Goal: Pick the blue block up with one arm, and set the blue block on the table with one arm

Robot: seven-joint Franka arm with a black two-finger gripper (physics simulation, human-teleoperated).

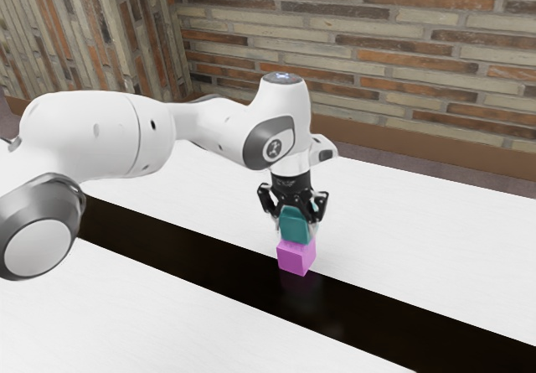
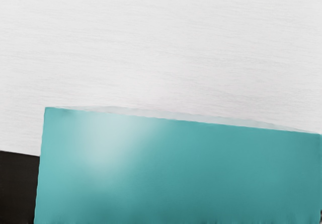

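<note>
While blue block sits at gripper, pink block lies directly beneath both; contact between blocks unclear. White table spreads beside gripper: next move probably sideways, then down.

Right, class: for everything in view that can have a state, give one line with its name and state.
Teal block: level, directly over the pink block; contact between them unclear.
Pink block: standing flat on the table.
Gripper: pointing down at the teal block; open or shut, unclear.
</note>
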